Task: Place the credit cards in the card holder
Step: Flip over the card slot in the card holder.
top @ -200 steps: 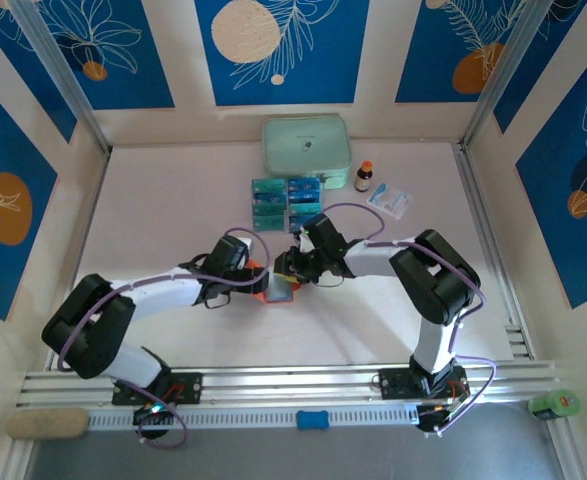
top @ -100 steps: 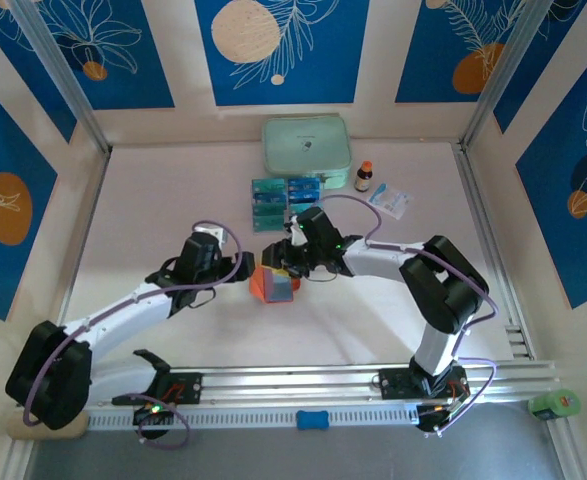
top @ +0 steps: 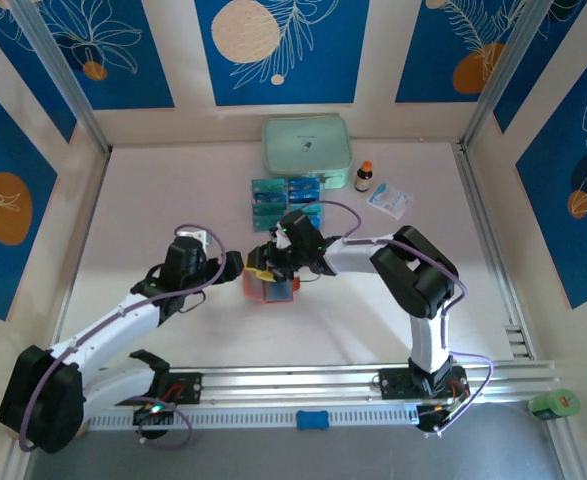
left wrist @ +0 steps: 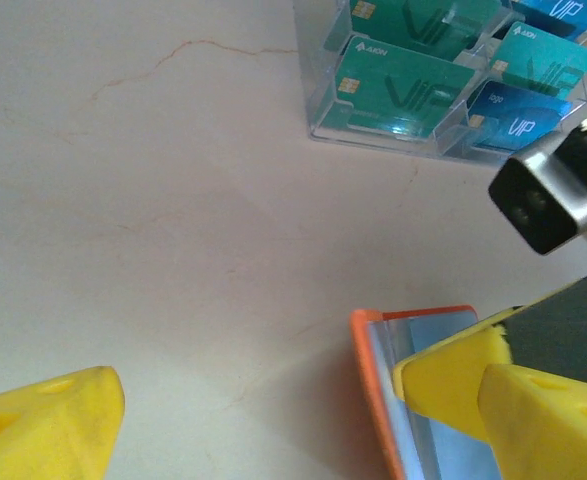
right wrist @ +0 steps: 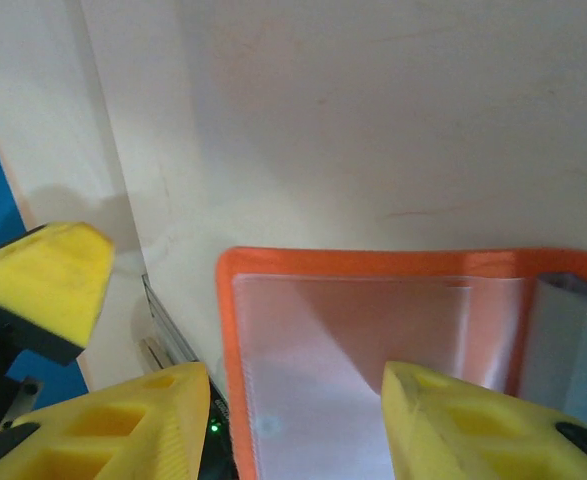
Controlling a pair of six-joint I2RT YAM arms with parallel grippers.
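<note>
Your right gripper [right wrist: 295, 388] has its fingers apart, right over the open wallet [right wrist: 373, 263], and it holds nothing. Your left gripper [left wrist: 263, 400] is wide apart too, just beside the wallet's orange edge. The cards [left wrist: 403, 85] sit in the clear rack [left wrist: 373, 135] nearby, with none in the wallet yet. The two grippers are very close, so they could bump. A push could also slide the wallet or flip it shut.
</note>
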